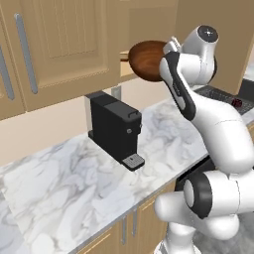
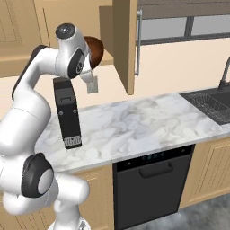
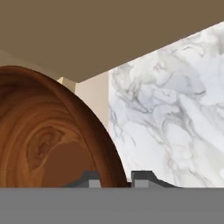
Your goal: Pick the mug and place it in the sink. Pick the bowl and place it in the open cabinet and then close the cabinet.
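The wide reddish-brown bowl (image 1: pixel 148 60) hangs tilted on its edge at the mouth of the open upper cabinet (image 2: pixel 123 45), just above its bottom shelf (image 1: pixel 126 57). My gripper (image 3: pixel 116 177) is shut on the bowl's (image 3: pixel 48 135) rim, one fingertip on each side of it. From the right the bowl (image 2: pixel 95 48) peeks out behind my arm's upper joint. The cabinet door stands swung out, its silver bar handle (image 2: pixel 138 42) facing right. The dark sink (image 2: pixel 211 105) lies far right, and a small dark red mug (image 1: pixel 237 103) sits in the sink (image 1: pixel 218 94).
A black coffee machine (image 1: pixel 116 129) stands on the marble counter (image 1: pixel 74 183) directly below the cabinet. A dark faucet (image 2: pixel 223 74) rises by the sink. A closed wall cabinet (image 1: pixel 64 44) hangs to the left. A black dishwasher (image 2: pixel 152 179) sits under the counter.
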